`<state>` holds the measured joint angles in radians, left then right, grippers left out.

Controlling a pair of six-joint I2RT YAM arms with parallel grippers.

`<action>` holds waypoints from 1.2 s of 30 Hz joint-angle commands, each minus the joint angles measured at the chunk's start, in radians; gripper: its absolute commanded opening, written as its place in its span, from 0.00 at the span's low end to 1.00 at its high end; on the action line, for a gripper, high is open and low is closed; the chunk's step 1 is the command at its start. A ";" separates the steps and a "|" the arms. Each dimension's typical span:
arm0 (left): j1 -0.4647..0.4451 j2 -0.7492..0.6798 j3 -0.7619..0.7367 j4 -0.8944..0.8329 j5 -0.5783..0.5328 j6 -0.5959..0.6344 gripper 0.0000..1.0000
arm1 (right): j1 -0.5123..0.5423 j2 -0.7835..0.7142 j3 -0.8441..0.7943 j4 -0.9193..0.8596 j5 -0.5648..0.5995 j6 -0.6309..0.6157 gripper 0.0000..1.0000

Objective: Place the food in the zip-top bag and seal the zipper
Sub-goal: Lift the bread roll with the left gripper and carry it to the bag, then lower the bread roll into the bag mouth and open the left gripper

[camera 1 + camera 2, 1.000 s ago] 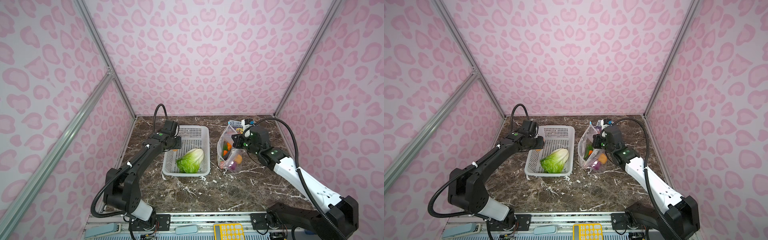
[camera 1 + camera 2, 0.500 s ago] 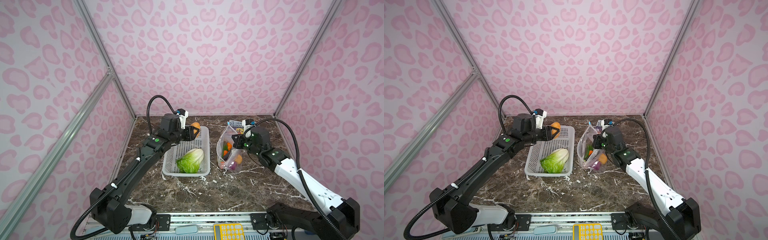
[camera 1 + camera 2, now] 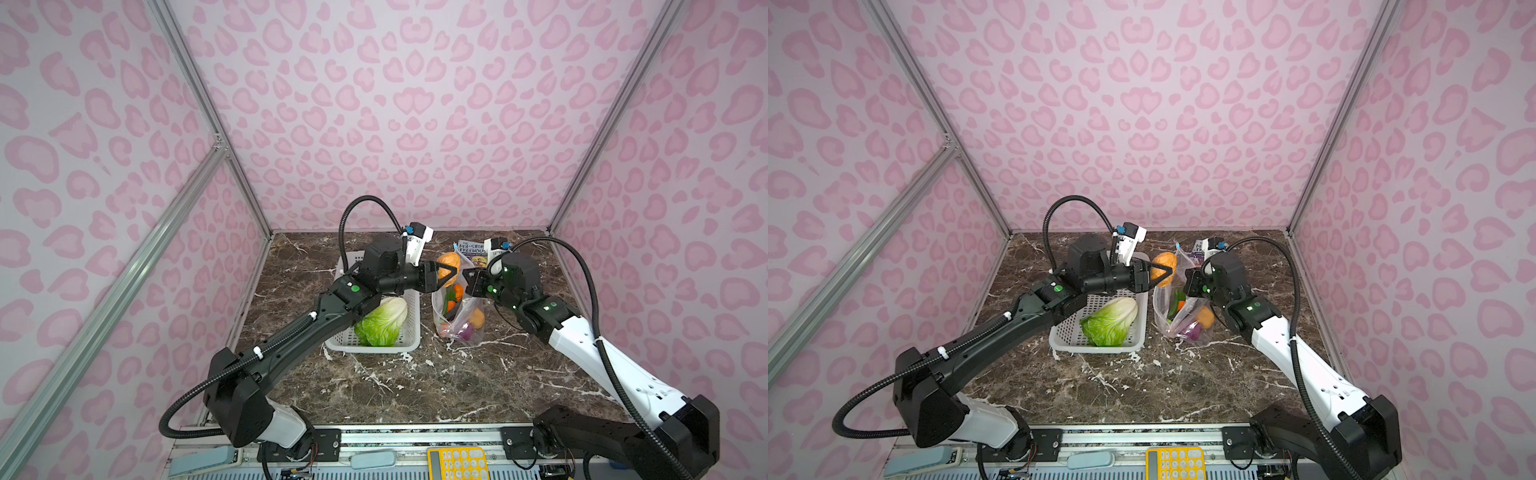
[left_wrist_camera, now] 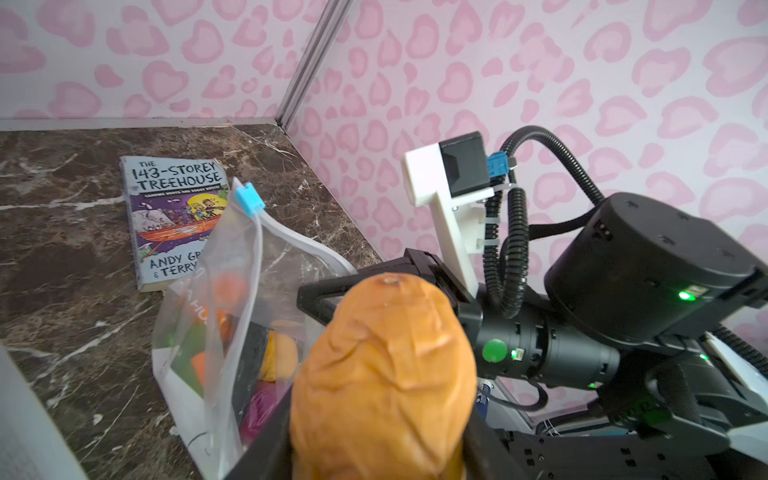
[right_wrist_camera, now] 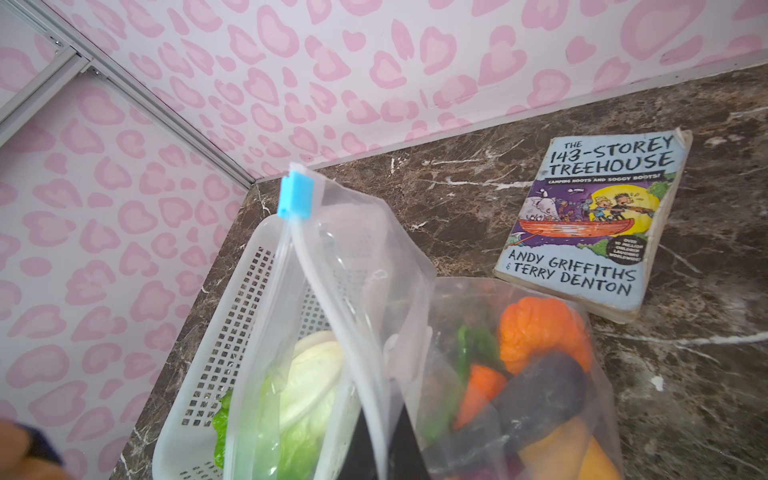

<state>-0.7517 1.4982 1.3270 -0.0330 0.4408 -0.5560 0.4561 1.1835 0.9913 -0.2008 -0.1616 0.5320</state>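
My left gripper (image 3: 446,274) is shut on a tan-orange potato (image 3: 449,266) (image 4: 386,374) and holds it in the air at the open mouth of the zip-top bag (image 3: 457,316). My right gripper (image 5: 384,449) is shut on the bag's zipper strip and holds the mouth up; in a top view it (image 3: 1188,282) sits at the bag's right edge. The blue slider (image 5: 293,195) stands at the strip's far end. Inside the bag lie a pumpkin (image 5: 540,332), carrot (image 5: 478,390), green piece (image 5: 473,345), purple onion (image 3: 467,332) and another potato (image 3: 477,318). The cabbage (image 3: 382,320) lies in the basket.
The white perforated basket (image 3: 374,345) stands just left of the bag, under my left arm. A paperback book (image 3: 471,251) lies flat behind the bag near the back wall. Pink patterned walls enclose the marble table. A yellow calculator (image 3: 457,463) sits on the front rail.
My left gripper rose out of the basket's far corner with the potato and carried it right, up to the bag's mouth. The right gripper has kept its hold on the bag.
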 commanded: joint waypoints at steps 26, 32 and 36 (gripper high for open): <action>-0.087 0.270 0.157 -0.318 -0.249 0.061 0.50 | 0.002 -0.002 -0.010 0.015 0.003 -0.008 0.00; -0.095 0.316 0.220 -0.408 -0.281 0.085 0.50 | 0.008 0.008 -0.008 0.015 0.008 -0.009 0.00; -0.095 0.328 0.227 -0.421 -0.274 0.079 0.53 | 0.012 0.011 -0.005 0.010 0.014 -0.012 0.00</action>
<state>-0.8459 1.8175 1.5387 -0.4175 0.1768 -0.4908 0.4637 1.1896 0.9890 -0.2039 -0.1600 0.5312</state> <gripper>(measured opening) 0.525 0.049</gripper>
